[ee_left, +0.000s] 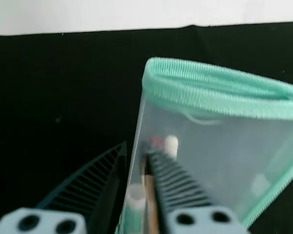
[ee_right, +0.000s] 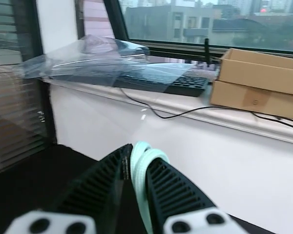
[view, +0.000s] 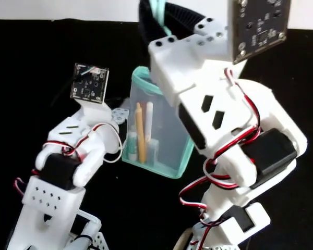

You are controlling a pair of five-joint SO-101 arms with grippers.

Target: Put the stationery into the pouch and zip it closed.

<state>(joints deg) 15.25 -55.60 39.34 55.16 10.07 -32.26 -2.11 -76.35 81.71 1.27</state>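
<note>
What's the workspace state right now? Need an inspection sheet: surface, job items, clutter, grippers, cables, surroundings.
Surface: black table.
Job's things: clear pouch with teal trim, upright between the arms, mouth looks open; pencil and white pen inside.
Clutter: nothing seen.
Grippers: left gripper jaws closed on the pouch's side edge; right gripper jaws closed on its teal strap loop.
Cables: red, black and white wires looped along both arms.
Surroundings: white wall; windowsill with keyboard and cardboard boxes.
</note>
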